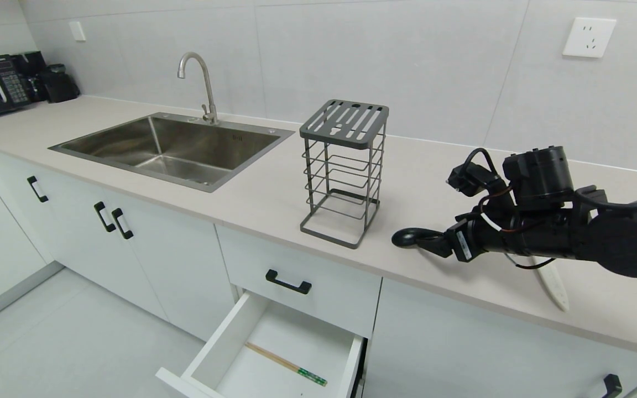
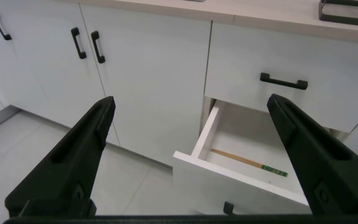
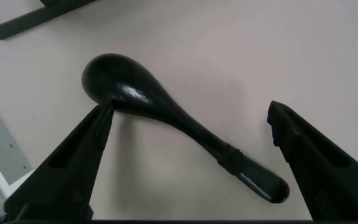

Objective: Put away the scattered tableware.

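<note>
Below, open drawer [image 1: 216,345] holds chopsticks [image 1: 285,363] lengthwise.

White utensil [image 1: 557,288] — upper part hidden

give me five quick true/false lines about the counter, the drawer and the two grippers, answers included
1. The black spoon lies on the countertop. True.
2. The open drawer holds a fork. False: chopsticks lie in it.
3. The right gripper is shut on the spoon. False: it is open, with one finger on either side of the spoon.
4. The wire rack stands upright on the countertop between the sink and the spoon. True.
5. The left gripper holds the chopsticks. False: it is open and empty, facing the drawer.
</note>
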Available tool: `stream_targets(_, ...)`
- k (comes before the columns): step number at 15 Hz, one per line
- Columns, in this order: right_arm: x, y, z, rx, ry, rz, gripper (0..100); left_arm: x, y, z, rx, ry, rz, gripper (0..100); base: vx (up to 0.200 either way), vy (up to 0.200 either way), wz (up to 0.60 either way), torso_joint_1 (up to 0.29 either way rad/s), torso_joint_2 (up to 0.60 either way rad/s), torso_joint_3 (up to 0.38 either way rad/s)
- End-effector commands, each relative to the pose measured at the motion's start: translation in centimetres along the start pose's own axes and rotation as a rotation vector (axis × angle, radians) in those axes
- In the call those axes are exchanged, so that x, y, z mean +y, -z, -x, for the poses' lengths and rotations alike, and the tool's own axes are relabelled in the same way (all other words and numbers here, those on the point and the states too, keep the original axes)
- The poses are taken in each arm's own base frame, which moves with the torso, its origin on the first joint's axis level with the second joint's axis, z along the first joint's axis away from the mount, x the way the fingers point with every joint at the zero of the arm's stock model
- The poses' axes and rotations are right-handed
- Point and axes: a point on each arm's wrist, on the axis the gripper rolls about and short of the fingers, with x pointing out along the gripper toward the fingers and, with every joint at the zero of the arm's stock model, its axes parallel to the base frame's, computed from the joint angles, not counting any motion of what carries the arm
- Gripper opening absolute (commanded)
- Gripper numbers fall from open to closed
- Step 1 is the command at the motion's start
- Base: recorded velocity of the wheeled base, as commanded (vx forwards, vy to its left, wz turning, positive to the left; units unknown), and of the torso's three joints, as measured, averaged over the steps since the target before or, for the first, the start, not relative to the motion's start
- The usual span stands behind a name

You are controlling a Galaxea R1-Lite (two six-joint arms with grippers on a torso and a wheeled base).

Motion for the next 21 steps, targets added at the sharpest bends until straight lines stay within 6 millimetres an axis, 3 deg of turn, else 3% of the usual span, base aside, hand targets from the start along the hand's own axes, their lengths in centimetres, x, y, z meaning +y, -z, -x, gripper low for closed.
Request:
stream_targets(1, 0.1, 0.4, -0.8, 0.021, -0.017, -0.001, 100, 0.0, 0.0, 0.0, 0.001, 0.0, 0.0, 100, 0.0, 0.0, 0.0, 0.0, 0.0, 0.0)
stream_targets(11, 0.1, 0.4, -3.3, 0.045, -0.051, -0.046, 100, 0.0, 0.0, 0.0, 0.001, -0.001, 0.0, 100, 0.0, 0.0, 0.0, 0.0, 0.0, 0.0)
stream_targets(12, 0.2, 0.5, -3.3, 0.048, -0.052, -0.047, 0, 0.0, 0.0, 0.0, 0.001, 0.0, 0.0, 100, 0.0, 0.0, 0.0, 0.0, 0.0, 0.0)
stream_targets(21, 0.1, 0.5, -2.8, 0.046, -0.041, -0.044, 0, 0.0, 0.0, 0.0, 0.001, 0.0, 0.0, 100, 0.0, 0.0, 0.0, 0.0, 0.0, 0.0)
